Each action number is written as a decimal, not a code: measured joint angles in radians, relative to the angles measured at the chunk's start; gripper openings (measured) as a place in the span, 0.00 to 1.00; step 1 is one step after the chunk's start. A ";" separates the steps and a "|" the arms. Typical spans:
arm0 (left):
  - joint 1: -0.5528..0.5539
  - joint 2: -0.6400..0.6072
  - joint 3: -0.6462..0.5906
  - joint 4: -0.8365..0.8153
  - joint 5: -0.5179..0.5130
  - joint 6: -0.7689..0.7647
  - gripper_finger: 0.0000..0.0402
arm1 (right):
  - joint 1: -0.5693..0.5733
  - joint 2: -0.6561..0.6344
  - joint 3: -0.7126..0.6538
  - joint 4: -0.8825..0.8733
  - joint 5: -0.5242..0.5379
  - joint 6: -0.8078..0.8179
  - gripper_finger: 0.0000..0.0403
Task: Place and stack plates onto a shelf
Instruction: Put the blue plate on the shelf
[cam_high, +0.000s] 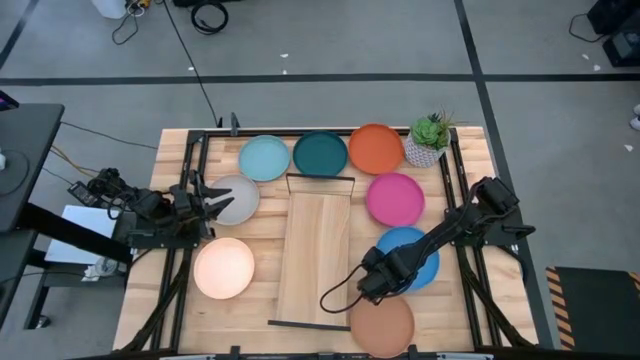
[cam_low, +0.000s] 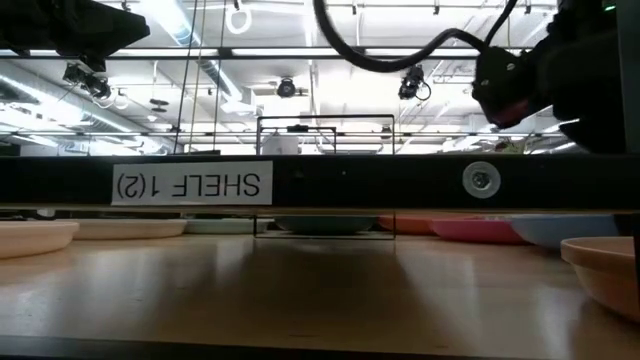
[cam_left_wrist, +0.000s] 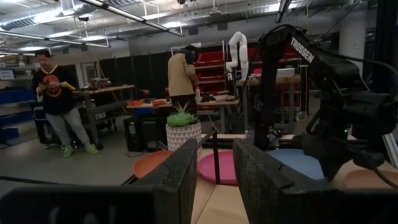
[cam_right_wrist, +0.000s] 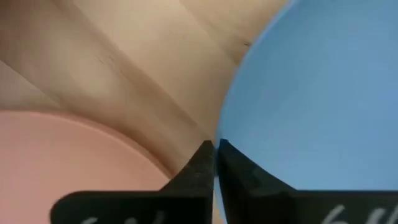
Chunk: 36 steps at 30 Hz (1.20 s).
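Observation:
Eight plates lie flat on the table around the shelf: light blue, dark teal, orange, magenta, grey, cream, terracotta and blue. My right gripper points down at the blue plate's near-left rim, between that plate and the terracotta one, with its fingers closed to a thin slit. My left gripper is open and held above the grey plate's left edge. My right gripper meets the blue plate at its rim on the side facing the terracotta plate, coming from above and pointing down. The rim runs into the slit between the two fingertips, one finger outside the plate and one over it. The plate lies flat on the table.
A small potted plant stands at the far right beside the orange plate. Black wire rails close the shelf's two short ends. The shelf board is bare. Black frame bars run along the table's left and right sides. People stand in the room behind.

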 joint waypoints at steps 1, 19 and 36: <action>0.000 0.000 0.000 0.000 0.000 0.000 0.28 | 0.000 0.000 0.000 -0.006 -0.010 -0.001 0.03; 0.000 0.000 0.000 -0.017 0.000 -0.001 0.28 | 0.001 -0.002 0.340 -0.337 0.066 -0.236 0.03; 0.000 0.000 0.000 -0.223 0.000 -0.296 0.26 | -0.224 0.022 0.383 -0.024 0.238 -1.232 0.03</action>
